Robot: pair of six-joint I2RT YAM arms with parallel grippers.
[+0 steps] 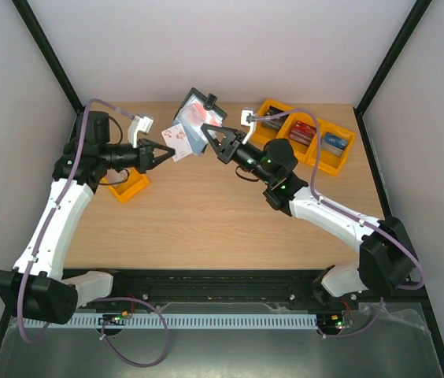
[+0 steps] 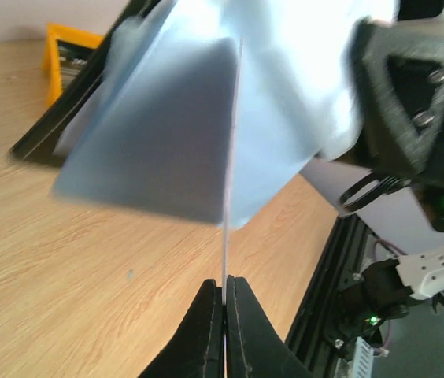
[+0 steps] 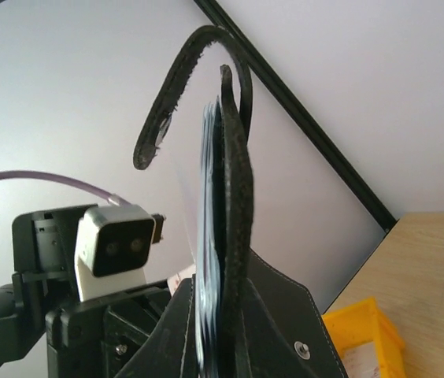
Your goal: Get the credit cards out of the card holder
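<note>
Blurred: blue pocket of card holder.
Credit card: pale, red-blotched, pinched by left gripper.
Right gripper: clamps card holder.

Robotics lab test cell: white panel walls in black frame posts, wooden tabletop, slotted cable duct, yellow sorting trays.

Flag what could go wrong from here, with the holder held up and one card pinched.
1. The left tool pinches the credit card only by its thin edge, so it may slip and drop to the table.
2. The card holder hangs in the air in the right tool alone; a sideways pull might twist it loose.
3. The card lies against the clear pocket, which could drag along.
</note>
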